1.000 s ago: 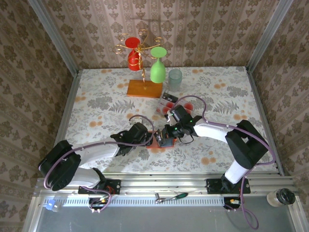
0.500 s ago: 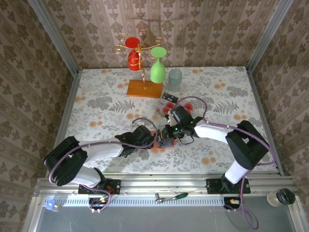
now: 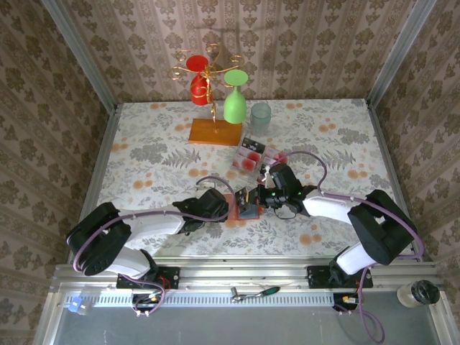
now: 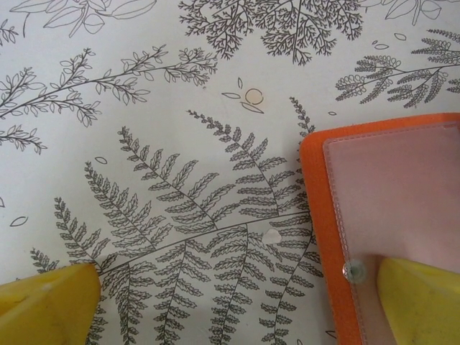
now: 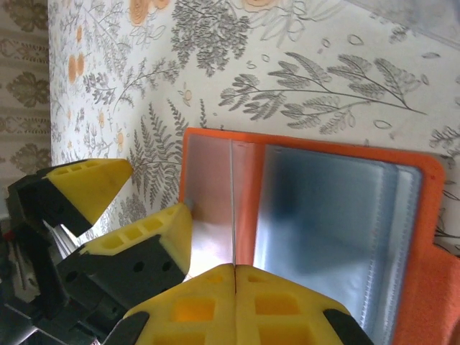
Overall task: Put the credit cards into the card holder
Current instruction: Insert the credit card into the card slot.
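The orange card holder (image 3: 237, 213) (image 5: 431, 280) lies open on the flowered cloth in front of both arms. My right gripper (image 5: 235, 268) (image 3: 253, 200) is shut on a thin sheet standing on edge over the holder; it looks like a black card. My left gripper (image 4: 230, 309) (image 3: 230, 208) is open and straddles the holder's left edge (image 4: 320, 215). One of its fingers (image 4: 420, 302) rests on the pinkish flap and the other finger (image 4: 43, 309) is on the cloth. The other credit cards (image 3: 251, 155) lie in a small pile farther back.
A glass rack on an orange wooden base (image 3: 213, 131) holds a red glass (image 3: 198, 83) and a green glass (image 3: 235, 102), with a clear tumbler (image 3: 260, 116) beside it. Patterned walls close in the table. A hand tool (image 3: 253, 292) lies on the near rail.
My left gripper sank a little at the holder's left edge. My right arm shifted right and nearer, its gripper staying shut over the holder.
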Motion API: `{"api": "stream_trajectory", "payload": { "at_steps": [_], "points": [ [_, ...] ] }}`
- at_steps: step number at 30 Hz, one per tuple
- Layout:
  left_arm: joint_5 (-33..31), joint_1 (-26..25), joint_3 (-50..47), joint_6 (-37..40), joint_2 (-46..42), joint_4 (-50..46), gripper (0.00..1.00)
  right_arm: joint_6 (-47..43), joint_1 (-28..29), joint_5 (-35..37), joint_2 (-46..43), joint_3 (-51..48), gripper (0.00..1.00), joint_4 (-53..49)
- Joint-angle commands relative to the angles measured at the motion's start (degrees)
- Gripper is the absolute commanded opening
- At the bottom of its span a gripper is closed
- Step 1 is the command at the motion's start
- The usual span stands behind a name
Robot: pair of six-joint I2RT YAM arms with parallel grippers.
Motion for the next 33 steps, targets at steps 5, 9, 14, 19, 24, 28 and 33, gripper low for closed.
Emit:
{"api": "stream_trajectory", "payload": {
  "at_steps": [5, 9, 14, 19, 24, 28, 33],
  "points": [
    [-2.0, -0.7, -0.4, -1.5, 0.4, -1.9, 1.0, 6.5, 0.1, 5.7, -2.5, -5.6, 0.0, 15.1],
    [-2.0, -0.8, -0.5, -1.7, 0.5, -1.9, 1.0, 7.3, 0.1, 6.5, -2.2, -7.1, 0.0, 18.4],
    [-2.2, -0.8, -0.2, -1.8, 1.0, -2.0, 1.0, 8.4, 0.2, 6.5, 0.1, -8.3, 0.0, 22.9],
    [-2.5, -0.9, -0.1, -1.8, 1.1, -2.5, 1.0, 8.9, 0.8, 6.5, 2.7, -8.9, 0.0, 26.6],
    [-2.6, -0.8, -0.1, -1.9, 1.0, -2.8, 1.0, 8.9, 1.1, 7.2, 4.3, -9.4, 0.0, 28.3],
    [-2.5, -0.9, -0.1, -1.9, 0.9, -2.7, 1.0, 8.9, 1.4, 7.2, 5.9, -9.9, 0.0, 29.8],
    [-2.5, -0.9, -0.3, -2.0, 1.2, -2.6, 1.0, 9.3, 1.6, 7.0, 8.0, -10.4, 0.0, 31.9]
  ]
}}
